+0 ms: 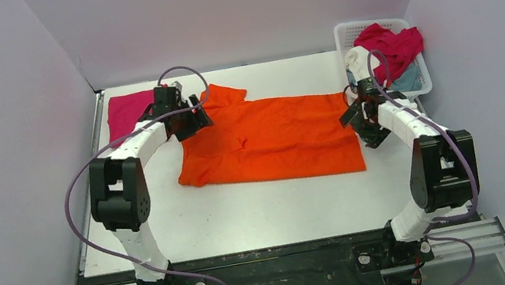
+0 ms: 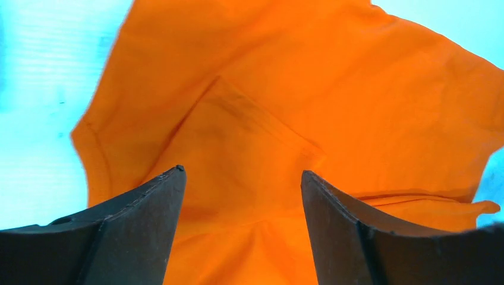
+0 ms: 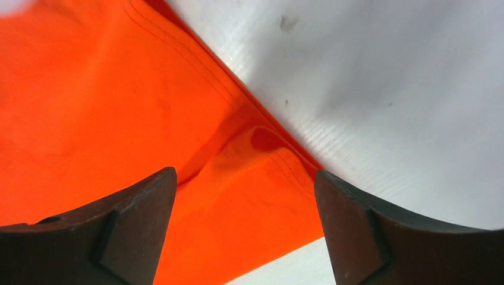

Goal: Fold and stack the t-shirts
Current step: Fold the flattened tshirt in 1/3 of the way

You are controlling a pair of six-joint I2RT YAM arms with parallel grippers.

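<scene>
Orange t-shirt (image 1: 272, 139) spread, folding apparently underway. Left gripper (image 2: 242, 172), right gripper (image 3: 245, 172) over its ends, fingers wide, empty. Next: pinch edges.

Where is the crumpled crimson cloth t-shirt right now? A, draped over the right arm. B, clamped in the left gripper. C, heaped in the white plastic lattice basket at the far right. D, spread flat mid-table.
C: the crumpled crimson cloth t-shirt sits heaped in the white plastic lattice basket, while the bright orange cloth t-shirt is the one spread on the table.
</scene>
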